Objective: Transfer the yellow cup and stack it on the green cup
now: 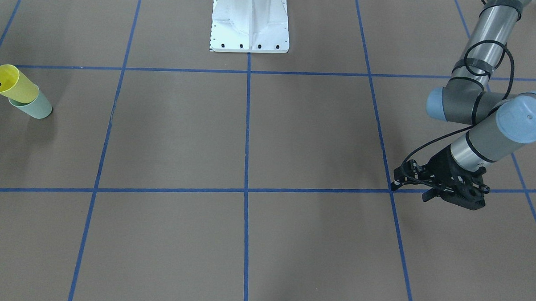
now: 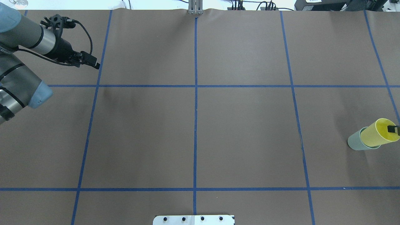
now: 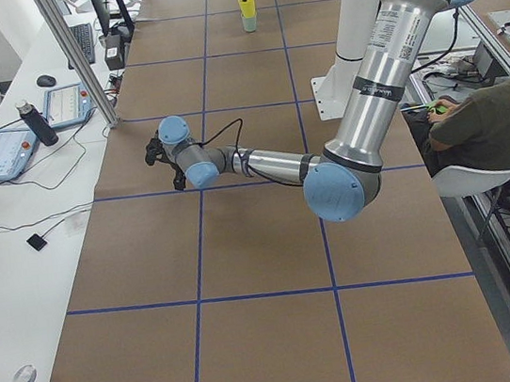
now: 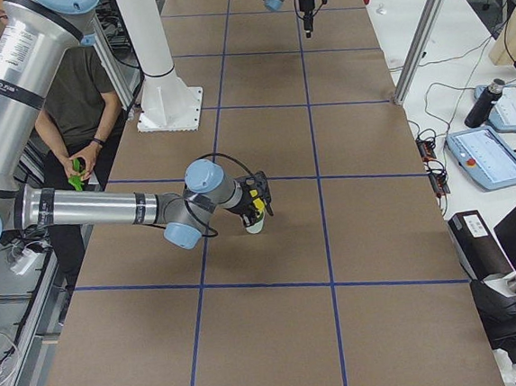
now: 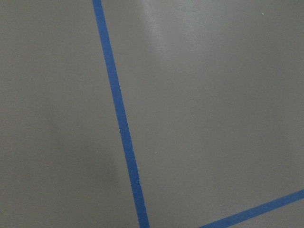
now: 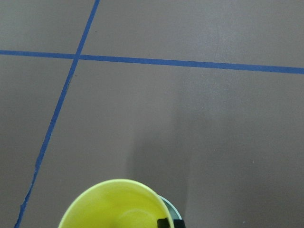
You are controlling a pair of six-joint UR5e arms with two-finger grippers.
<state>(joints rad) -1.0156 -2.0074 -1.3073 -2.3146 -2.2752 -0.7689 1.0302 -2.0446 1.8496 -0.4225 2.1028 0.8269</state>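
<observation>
The yellow cup point(image 1: 14, 84) sits nested in the green cup point(image 1: 34, 107), near the table edge on the robot's right. The pair also shows in the overhead view, yellow cup point(image 2: 376, 135) in green cup point(image 2: 356, 142). My right gripper point(image 2: 394, 129) is shut on the yellow cup's rim, with one black finger point(image 6: 164, 222) inside the cup. Its body is mostly out of frame. In the right wrist view the yellow cup point(image 6: 114, 206) fills the bottom edge and hides most of the green cup. My left gripper point(image 1: 410, 191) hangs open and empty over the far left of the table.
The brown table point(image 2: 243, 131) is marked with a grid of blue tape lines point(image 2: 195, 125). The white robot base point(image 1: 250, 20) stands at the back middle. An operator point(image 3: 487, 120) sits beside the table. The cups stand close to the table's right edge.
</observation>
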